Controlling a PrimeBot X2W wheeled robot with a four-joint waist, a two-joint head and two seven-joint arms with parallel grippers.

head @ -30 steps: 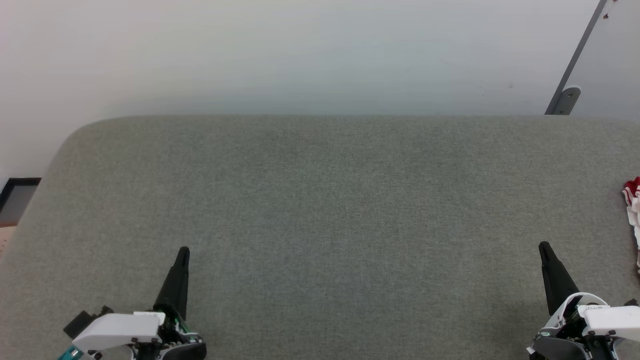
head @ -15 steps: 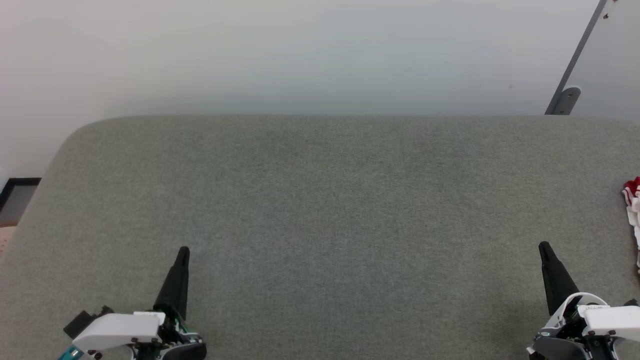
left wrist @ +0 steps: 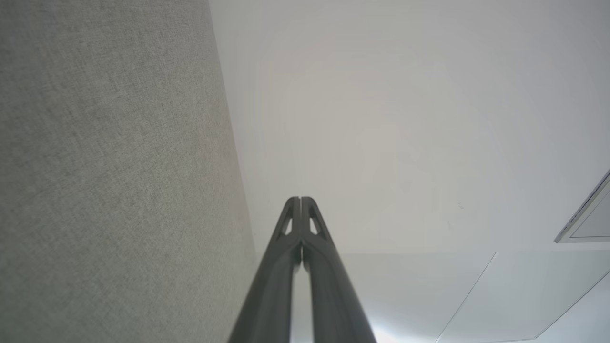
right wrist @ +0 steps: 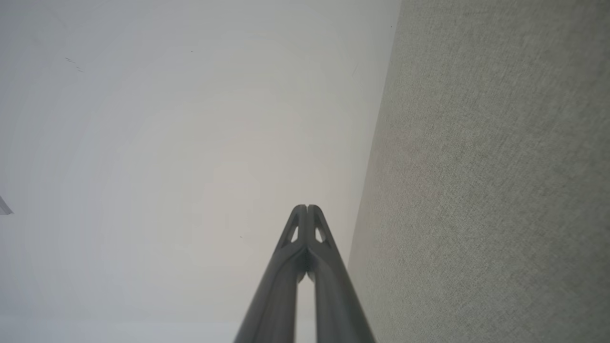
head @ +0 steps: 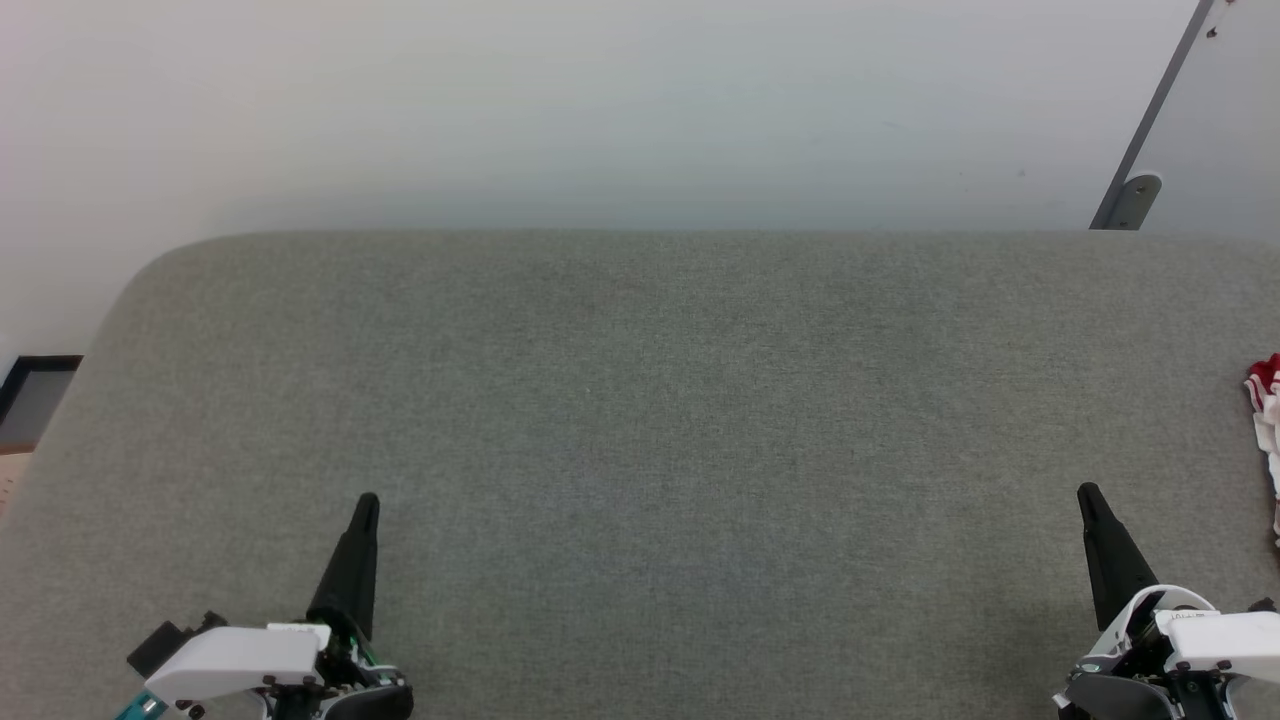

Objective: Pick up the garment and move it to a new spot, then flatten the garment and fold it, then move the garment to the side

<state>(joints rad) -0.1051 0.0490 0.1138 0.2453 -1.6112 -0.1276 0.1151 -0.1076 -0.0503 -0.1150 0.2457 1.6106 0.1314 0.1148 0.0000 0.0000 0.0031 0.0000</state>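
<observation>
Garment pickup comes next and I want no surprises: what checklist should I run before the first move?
1. Left gripper empty: ok, shut on nothing.
2. Right gripper empty: ok, shut on nothing.
3. Jaws open for a grasp: not ok, both shut.
4. Grey surface flat for folding: ok.
5. Target fully in view: not ok, the red-and-white cloth is cut off at the head view's right edge.
6. That cloth is the garment: cannot tell.

Head view down onto grey surface (head: 640,420); wrist views close along it, facing wall (left wrist: 405,119).
</observation>
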